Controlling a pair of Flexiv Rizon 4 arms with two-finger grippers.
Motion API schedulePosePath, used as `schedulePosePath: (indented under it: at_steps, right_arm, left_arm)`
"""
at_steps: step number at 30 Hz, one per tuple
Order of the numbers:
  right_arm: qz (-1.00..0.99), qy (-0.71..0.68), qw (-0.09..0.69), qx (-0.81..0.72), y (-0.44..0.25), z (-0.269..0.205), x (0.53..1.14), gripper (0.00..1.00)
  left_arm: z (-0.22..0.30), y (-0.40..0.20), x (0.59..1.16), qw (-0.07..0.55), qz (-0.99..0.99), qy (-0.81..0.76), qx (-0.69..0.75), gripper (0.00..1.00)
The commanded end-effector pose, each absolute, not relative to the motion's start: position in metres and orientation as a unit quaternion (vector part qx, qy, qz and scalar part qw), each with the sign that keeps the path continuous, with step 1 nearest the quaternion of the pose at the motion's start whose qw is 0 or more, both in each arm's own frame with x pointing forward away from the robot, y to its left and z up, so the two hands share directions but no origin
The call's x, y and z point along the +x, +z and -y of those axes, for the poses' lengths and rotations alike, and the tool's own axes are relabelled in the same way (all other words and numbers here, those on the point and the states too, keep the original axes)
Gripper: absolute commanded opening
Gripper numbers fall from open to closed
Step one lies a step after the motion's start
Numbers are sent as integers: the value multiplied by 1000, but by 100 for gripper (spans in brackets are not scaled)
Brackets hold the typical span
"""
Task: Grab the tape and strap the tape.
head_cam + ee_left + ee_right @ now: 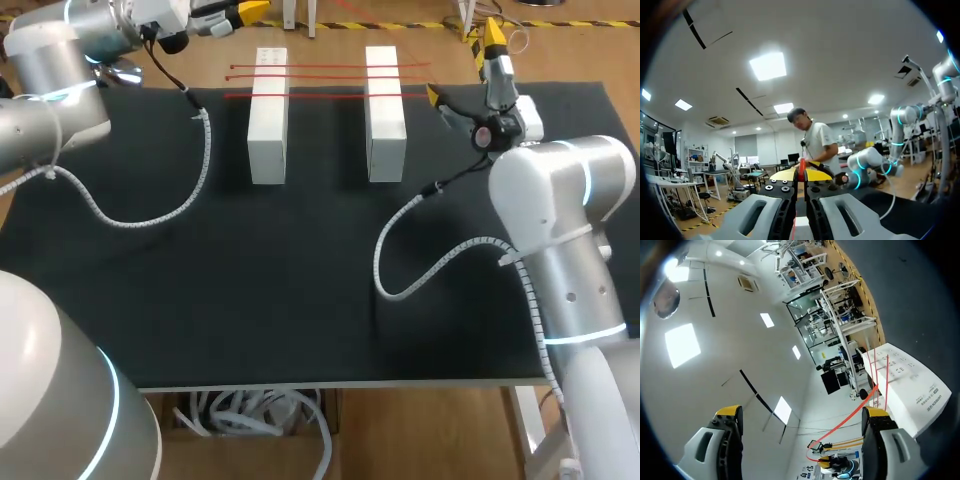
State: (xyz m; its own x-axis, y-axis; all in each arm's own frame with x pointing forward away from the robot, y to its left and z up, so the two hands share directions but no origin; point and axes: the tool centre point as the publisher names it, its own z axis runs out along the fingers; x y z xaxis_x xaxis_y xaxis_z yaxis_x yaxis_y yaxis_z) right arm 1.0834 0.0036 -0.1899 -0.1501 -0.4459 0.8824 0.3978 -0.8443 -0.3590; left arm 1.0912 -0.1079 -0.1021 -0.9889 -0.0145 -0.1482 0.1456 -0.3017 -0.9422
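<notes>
Three strands of thin red tape (pixel 320 95) stretch across two white blocks (pixel 268 115) (pixel 385 112) at the back of the black table. My left gripper (pixel 240 12) hangs beyond the table's far left edge. In its wrist view the left gripper (pixel 801 175) is shut on a red tape end (pixel 801 164) that sticks up between its tips. My right gripper (pixel 465 65) is just right of the right-hand block, wide open and holding nothing. In the right wrist view a red tape strand (pixel 855 412) runs from a white block (pixel 910 385) past the right gripper (pixel 802 414).
White spiral-wrapped cables of my arms droop over the black table mat (pixel 300 300), one at the left (pixel 180 205) and one at the right (pixel 420 265). The table's front edge (pixel 330 384) runs along the near side.
</notes>
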Motion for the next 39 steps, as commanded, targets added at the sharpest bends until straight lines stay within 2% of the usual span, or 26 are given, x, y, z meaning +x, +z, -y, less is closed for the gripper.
schedulePosePath:
  at_steps: [1,5,6,7,9,11,14,17,21,22,23,25,27,34,36,39]
  right_arm:
    - [-315,-691,26,-650,-188,-7,1087,100]
    - [-316,-692,23,-648,-188,-6,1089,100]
    - [-315,-693,22,-648,-188,-6,1089,78]
    - [-314,-694,22,-648,-189,-6,1090,50]
    - [-313,-693,20,-649,-189,-6,1090,54]
    - [-312,-694,20,-649,-190,-6,1090,47]
    - [-309,-694,20,-650,-191,-8,1090,47]
    - [-305,-693,23,-653,-192,-13,1092,55]
    - [-301,-693,27,-654,-193,-22,1094,61]
    - [-299,-694,31,-654,-193,-25,1095,58]
    - [-298,-694,31,-655,-193,-26,1095,50]
    - [-297,-694,35,-655,-192,-31,1095,50]
    - [-296,-694,37,-655,-192,-33,1096,45]
    - [-291,-694,31,-658,-196,-28,1094,44]
    - [-289,-694,28,-658,-197,-26,1092,38]
    - [-286,-694,23,-660,-198,-22,1090,42]
  left_arm:
    - [108,-101,1089,51,-590,-804,54,0]
    - [108,-101,1089,51,-590,-804,54,0]
    - [108,-101,1089,51,-590,-804,54,0]
    - [108,-101,1089,51,-590,-804,54,0]
    - [108,-101,1089,51,-590,-804,54,0]
    - [108,-101,1089,51,-590,-804,54,0]
    - [108,-101,1089,51,-590,-804,54,0]
    - [108,-101,1089,51,-590,-804,54,0]
    - [108,-101,1089,51,-590,-804,54,0]
    - [108,-101,1089,51,-590,-804,54,0]
    - [108,-101,1089,51,-590,-804,54,0]
    - [108,-101,1089,51,-590,-804,54,0]
    - [108,-101,1089,51,-590,-804,54,0]
    - [108,-101,1089,51,-590,-804,54,0]
    - [108,-101,1089,51,-590,-804,54,0]
    - [108,-101,1089,51,-590,-804,54,0]
